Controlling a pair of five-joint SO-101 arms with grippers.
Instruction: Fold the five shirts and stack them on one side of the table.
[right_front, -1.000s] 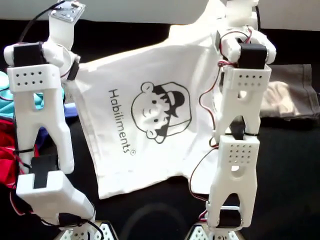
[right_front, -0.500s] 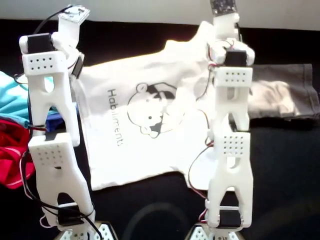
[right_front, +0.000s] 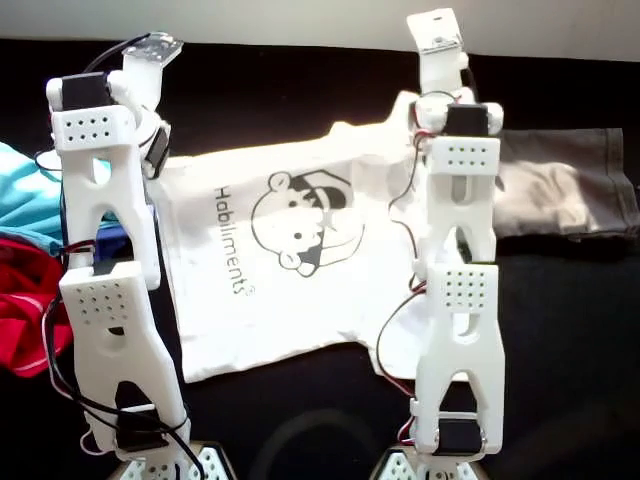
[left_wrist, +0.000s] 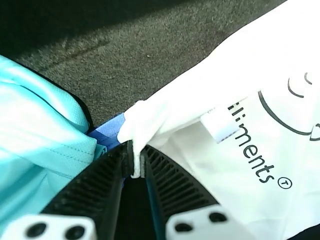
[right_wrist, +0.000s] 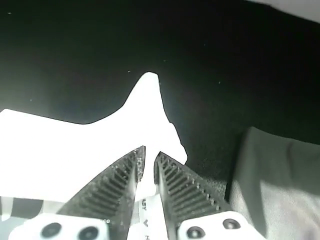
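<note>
The white shirt (right_front: 300, 300) lies spread on the black table (right_front: 560, 330). The left gripper (left_wrist: 135, 162) is clamped tight on its corner beside the teal shirt (left_wrist: 40, 130); the right gripper (right_wrist: 148, 167) likewise grips its corner near the grey shirt (right_front: 560, 190)

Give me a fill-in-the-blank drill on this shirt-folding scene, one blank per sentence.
1. The left gripper and the right gripper are both ____ on an edge of the white shirt.
2. The white shirt lies on a ____ table.
3. The grey shirt lies on the ____ arm's side of the white shirt.
4. The teal shirt and the red shirt lie beside the ____ arm.
Missing words: shut; black; right; left.
</note>
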